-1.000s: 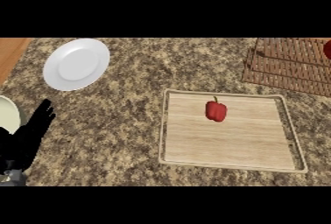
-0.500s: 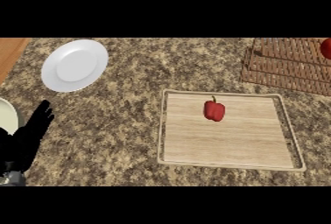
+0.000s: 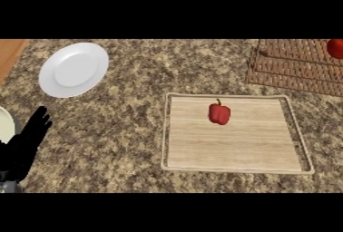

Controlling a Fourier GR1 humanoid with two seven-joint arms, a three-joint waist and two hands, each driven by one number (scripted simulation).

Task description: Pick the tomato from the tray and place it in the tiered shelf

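Speckled granite counter (image 3: 134, 90) fills your view; at 8 o'clock your left hand (image 3: 26, 145) shows open, fingers straight and pointing to 1 o'clock, holding nothing; just beside it at 9 o'clock, a pale dish (image 3: 3, 124) is cut by the edge; at 10 o'clock lies a white plate (image 3: 72, 69); right of centre, toward 4 o'clock, you see a wooden tray (image 3: 231, 170) carrying a red pepper (image 3: 219, 113); at 2 o'clock stands the tiered shelf (image 3: 295, 68), with the tomato (image 3: 335, 48) on it at the right edge, well apart from the hand.
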